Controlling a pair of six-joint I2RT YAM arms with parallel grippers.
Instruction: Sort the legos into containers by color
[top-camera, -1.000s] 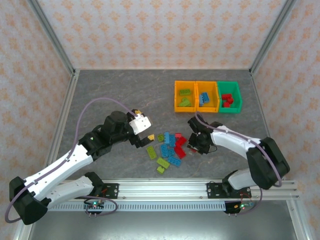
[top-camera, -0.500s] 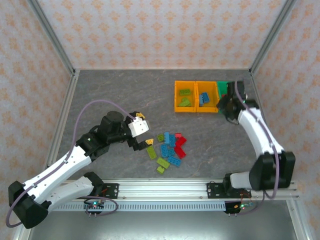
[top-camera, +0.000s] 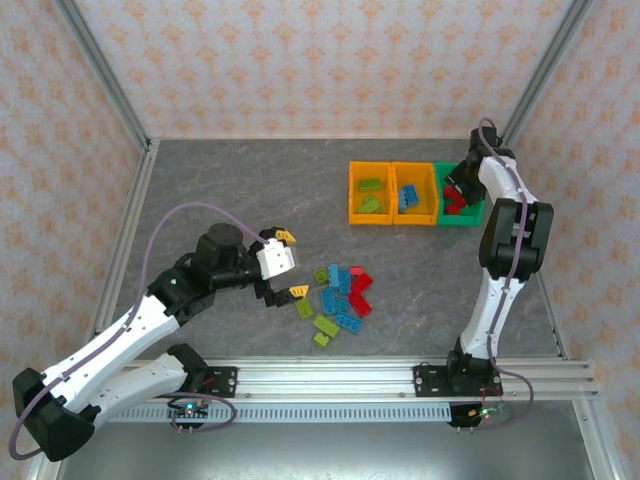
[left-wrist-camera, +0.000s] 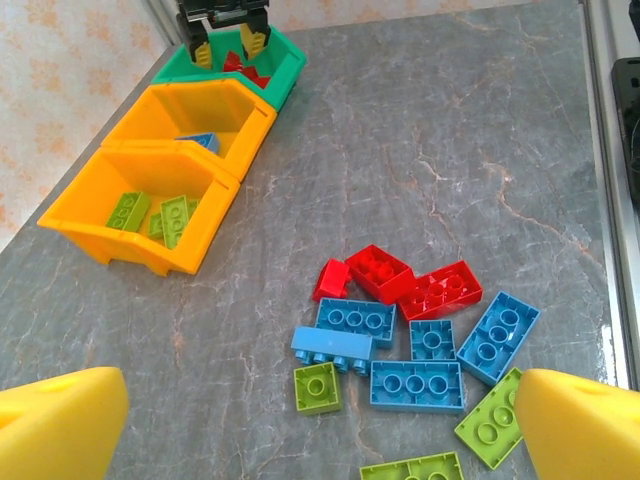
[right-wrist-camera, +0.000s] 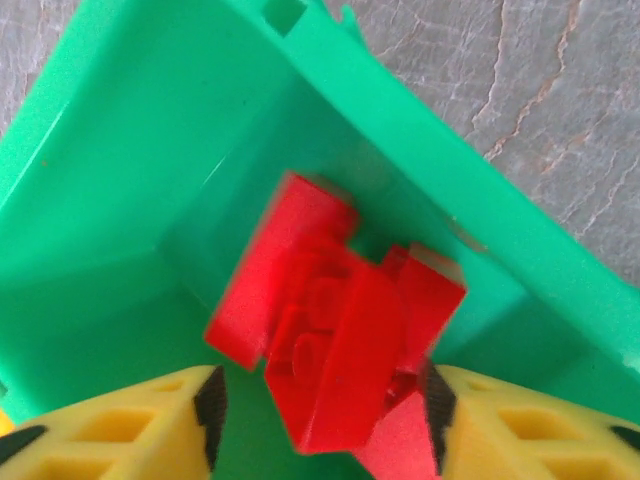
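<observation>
Since the earlier frames the right gripper (top-camera: 458, 188) has travelled from the pile of legos (top-camera: 340, 296) to the green bin (top-camera: 460, 220). The left gripper (top-camera: 291, 264) has shifted only a little beside the pile.

In the right wrist view, red bricks (right-wrist-camera: 330, 340) lie in the green bin, and one tilted brick sits just between the yellow fingers (right-wrist-camera: 120, 430). The right gripper is opening to let it go. The left gripper stands wide apart, holding nothing, over the left side of the pile.

The green bin is the last of the row, near the far right corner of the table. The two orange bins (top-camera: 415, 219) touch it on the left; one holds lime green bricks (left-wrist-camera: 160, 215), the other two blue bricks.

We judge that the risk is at the bin wall. The fingers reach low inside the bin, so a sideways retreat could push or tip this light bin. The tilted brick may also catch on a finger and come out again. A straight lift seems safer.

In the pile, the colours touch one another, so a wide grip may take two bricks.

Room is narrow by the right edge and its corner post. The table is bare between pile and bins, and toward the left edge.
</observation>
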